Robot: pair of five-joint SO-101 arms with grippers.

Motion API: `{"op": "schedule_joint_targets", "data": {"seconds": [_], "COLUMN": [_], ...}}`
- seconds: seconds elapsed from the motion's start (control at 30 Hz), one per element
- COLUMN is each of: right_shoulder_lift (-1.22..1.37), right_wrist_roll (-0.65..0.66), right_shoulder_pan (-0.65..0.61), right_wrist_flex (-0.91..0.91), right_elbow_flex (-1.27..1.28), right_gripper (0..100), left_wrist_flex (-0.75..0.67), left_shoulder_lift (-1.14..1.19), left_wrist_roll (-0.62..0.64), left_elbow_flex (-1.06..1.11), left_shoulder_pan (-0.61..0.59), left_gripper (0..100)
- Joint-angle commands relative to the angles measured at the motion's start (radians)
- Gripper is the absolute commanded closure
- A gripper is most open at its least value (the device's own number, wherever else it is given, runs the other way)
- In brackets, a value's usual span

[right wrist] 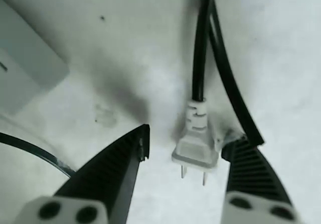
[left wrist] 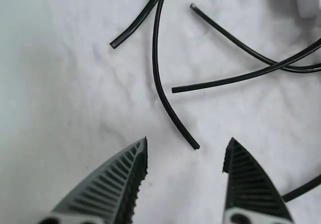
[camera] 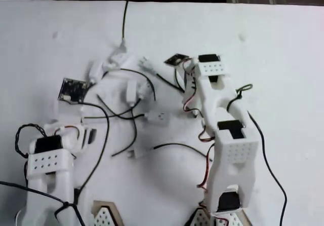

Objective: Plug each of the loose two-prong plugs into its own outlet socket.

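In the right wrist view a white two-prong plug lies flat on the white table, its black cord running away from it. My right gripper is open, one finger on each side of the plug and neither touching it. My left gripper is open too, low over the table, with a cut black cord end just beyond its tips. The high view shows a loose white plug in the middle, another farther back, and a white outlet socket between them.
Several loose black cords cross the table's middle. More white socket blocks and an adapter lie at the back left, and a white block lies near the right gripper. A small circuit board sits by the left arm.
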Motion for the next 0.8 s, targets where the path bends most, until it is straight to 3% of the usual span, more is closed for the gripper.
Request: {"op": "schedule_joint_targets", "data": {"seconds": [0.0,0.5,0.77], "right_shoulder_lift": [-0.008,-0.199,-0.395], "right_wrist_roll": [0.0,0.002,0.002], "right_shoulder_pan": [-0.01,-0.085,-0.223], "right_wrist_flex": [0.019,0.189,0.259], "right_elbow_flex": [-0.017,-0.021,0.046], "right_gripper": [77.3,97.9,98.1], "left_wrist_flex": [-0.015,-0.015,-0.015], "left_shoulder_lift": [-0.024,-0.024,-0.024], "left_wrist_roll": [-0.011,-0.012,-0.012], "left_elbow_flex": [-0.005,-0.002,-0.002], "left_shoulder_pan": [-0.01,-0.01,-0.01], "left_gripper": [75,75,75]}}
